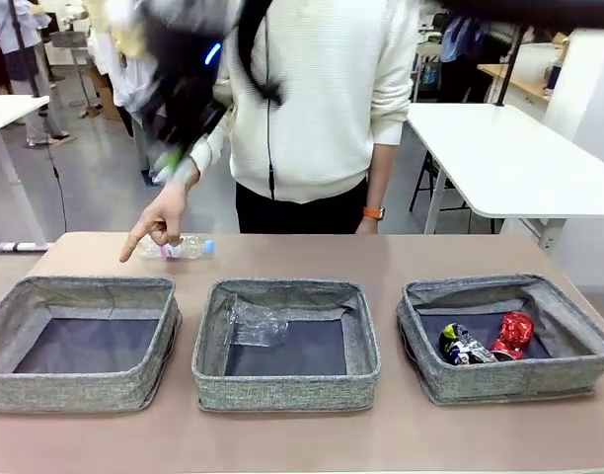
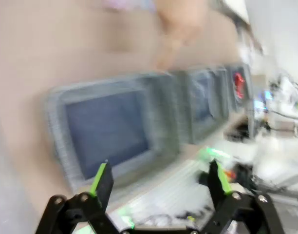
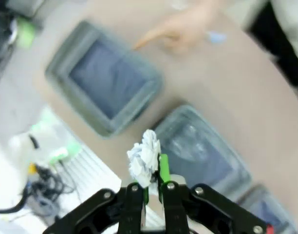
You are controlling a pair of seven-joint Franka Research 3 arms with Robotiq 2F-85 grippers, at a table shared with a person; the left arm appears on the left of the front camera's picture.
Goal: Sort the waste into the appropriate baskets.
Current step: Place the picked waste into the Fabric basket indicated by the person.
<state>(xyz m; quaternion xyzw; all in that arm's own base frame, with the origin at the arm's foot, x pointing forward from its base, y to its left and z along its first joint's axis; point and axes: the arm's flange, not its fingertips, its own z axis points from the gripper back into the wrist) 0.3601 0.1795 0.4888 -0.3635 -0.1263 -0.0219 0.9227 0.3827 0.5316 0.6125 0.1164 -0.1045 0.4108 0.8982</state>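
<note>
Red can (image 1: 516, 334) and dark can (image 1: 462, 346) lie in the right basket (image 1: 509, 380), crumpled plastic (image 1: 255, 322) in the middle basket (image 1: 282, 390). My right gripper (image 3: 154, 170) has its jaws pinching the paper wad (image 3: 144, 157) above the baskets; my left gripper (image 2: 158, 170) has its jaws spread. The bottle (image 1: 184, 247) lies unsorted on the surface (image 1: 381, 257) beside the person's hand (image 1: 162, 219); the left basket (image 1: 85, 387) holds nothing.

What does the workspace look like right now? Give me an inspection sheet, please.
surface: brown table, no spills seen.
job's things: left basket shows bare dark bottom; middle basket holds crumpled plastic; right basket holds dark can and red can; bottle lies at far edge by the person's pointing hand.
clutter: nothing seen.
grippers: left gripper open, empty; right gripper shut on paper wad.
cables: tangle beyond the table edge.
surroundings: person opposite; white table behind.
</note>
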